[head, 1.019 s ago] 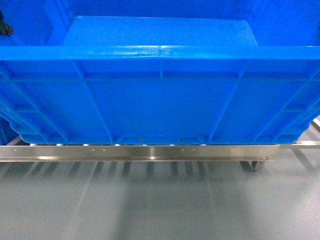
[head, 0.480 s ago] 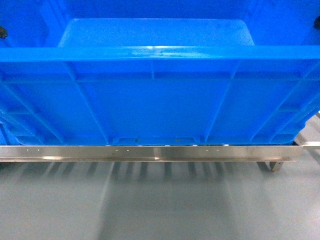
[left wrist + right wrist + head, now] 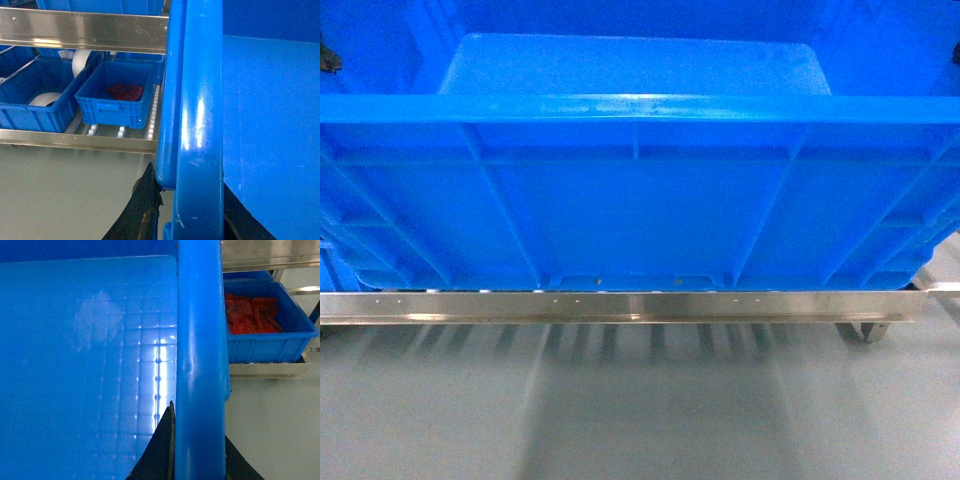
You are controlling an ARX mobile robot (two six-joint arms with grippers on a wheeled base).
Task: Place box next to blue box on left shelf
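Box [image 3: 640, 200] has not moved along the left shelf [image 3: 620, 306] rail since 0.5 s ago, both claws pinching its side rims; a late release risks dragging it off the rollers.
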